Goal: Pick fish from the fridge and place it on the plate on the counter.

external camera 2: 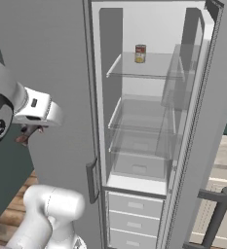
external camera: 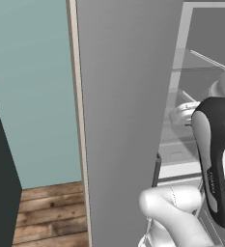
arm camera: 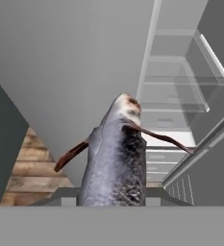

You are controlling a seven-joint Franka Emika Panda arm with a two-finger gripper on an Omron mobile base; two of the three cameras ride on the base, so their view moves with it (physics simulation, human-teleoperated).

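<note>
The two-finger gripper [external camera 2: 28, 130] on the white arm is clamped on the small, slim dark grey fish [arm camera: 116, 163]. In the hand view the fish rises straight up from the bottom edge between the jaws, its pale, reddish-tinged end uppermost and thin brown fins sticking out to either side. The fingers themselves show at the bottom edge there, one on either side of the fish's body.

In the right base view the gripper sits at the left of the picture, below the white wrist block, in front of the flat grey outer side of the tall grey fridge [external camera 2: 149, 121]. A small reddish-brown bit pokes out beneath it, which looks like part of the fish, though it is too small to be sure. The fish is thus outside the fridge, held in the air beside the fridge's outer wall.

The right base view also looks into the open fridge: a pale interior, clear glass shelves [external camera 2: 144, 65], white drawers at the bottom, and a small red-and-yellow labelled can [external camera 2: 140, 53] standing on the top shelf. The open door stands at the right, with a grey bar handle low down.

The left base view shows the fridge's broad grey side, a pale teal wall [external camera: 32, 91] and a brown wooden plank floor [external camera: 51, 212] to its left.
</note>
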